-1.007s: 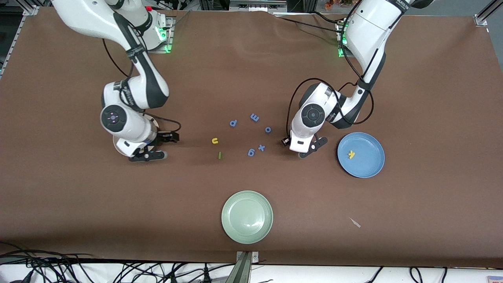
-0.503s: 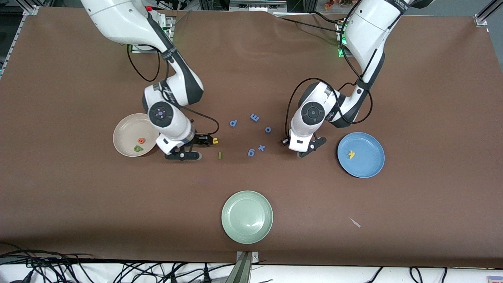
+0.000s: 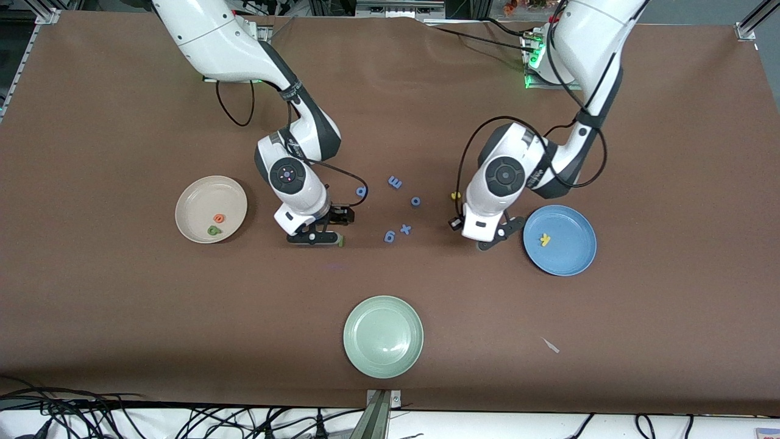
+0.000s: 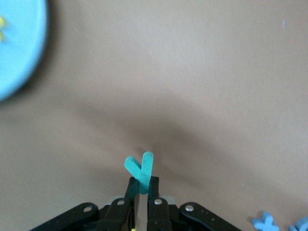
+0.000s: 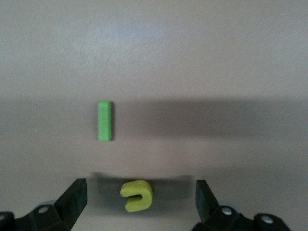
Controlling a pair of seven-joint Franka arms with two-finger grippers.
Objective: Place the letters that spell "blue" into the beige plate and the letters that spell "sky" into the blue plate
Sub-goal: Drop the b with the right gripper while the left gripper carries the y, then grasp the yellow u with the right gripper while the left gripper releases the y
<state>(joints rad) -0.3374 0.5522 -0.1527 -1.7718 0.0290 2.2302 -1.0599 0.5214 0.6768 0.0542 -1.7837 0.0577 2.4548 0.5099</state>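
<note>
Plate of pale green [image 3: 383, 336] lies nearest the front camera, at six o'clock on the brown counter [image 3: 670, 152], with a small white scrap [image 3: 551, 346] at its three o'clock.

Farther up, the right arm comes down from its base at the eleven o'clock corner, elbow bent, wrist pointing straight down over the middle of the counter. The right claw [image 3: 315, 238] [image 5: 139, 192] hangs low there with its fingers spread wide. The yellow u [image 5: 137, 195] lies flat on the counter between them, touched by neither. The green l [image 3: 341, 242] [image 5: 105, 120] lies just beside it, outside the fingers.

The left arm folds down from the one o'clock corner, its wrist also vertical. The left claw [image 3: 495, 239] [image 4: 143, 185] is over bare counter at nine o'clock of the blue plate [image 3: 567, 262], just beside its rim. Its fingers are pressed together on the stem of the teal y [image 4: 142, 169], whose fork sticks out past the tips.

The blue plate holds the yellow k [image 3: 545, 240]. The beige plate [image 3: 195, 201], at nine o'clock of the right claw, holds the orange e [image 3: 218, 217] and the green b [image 3: 212, 230].

Between the two claws lie scattered blue letters [image 3: 405, 229]. The yellow s [image 3: 454, 196] lies on the counter beside the left wrist, at its nine o'clock.
</note>
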